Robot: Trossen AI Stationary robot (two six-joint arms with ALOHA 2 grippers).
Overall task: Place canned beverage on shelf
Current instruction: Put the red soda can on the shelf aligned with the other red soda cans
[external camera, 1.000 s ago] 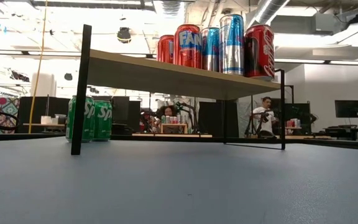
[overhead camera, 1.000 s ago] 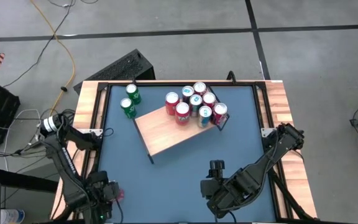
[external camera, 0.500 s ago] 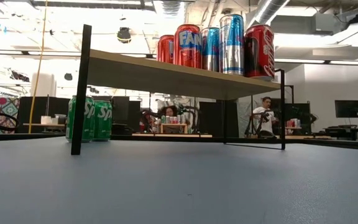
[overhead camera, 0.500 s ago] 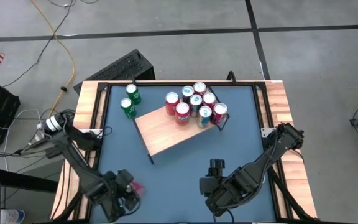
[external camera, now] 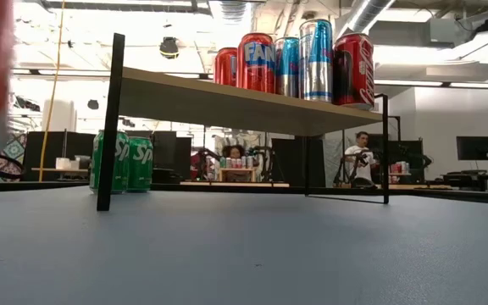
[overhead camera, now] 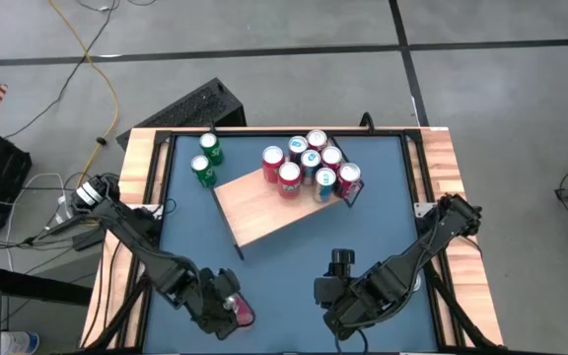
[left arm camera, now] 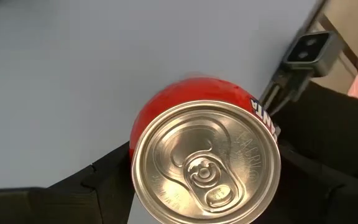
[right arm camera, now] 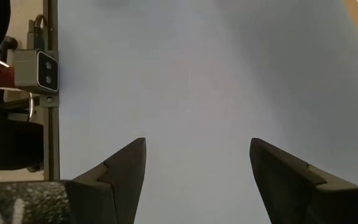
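The shelf (overhead camera: pixel 264 207) sits aslant on the desk (overhead camera: pixel 294 271), and its landmark is the cluster of cans (overhead camera: pixel 309 166) crowding its far end. From that cluster toward the near end, the wooden board lies bare. Two green cans (overhead camera: pixel 206 160) stand on the desk just beside the shelf's far left corner. Under the board, between its thin black legs (external camera: pixel 108 123), the space is open.

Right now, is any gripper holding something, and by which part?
The left gripper holds a red can by its sides. The right gripper is open and empty.
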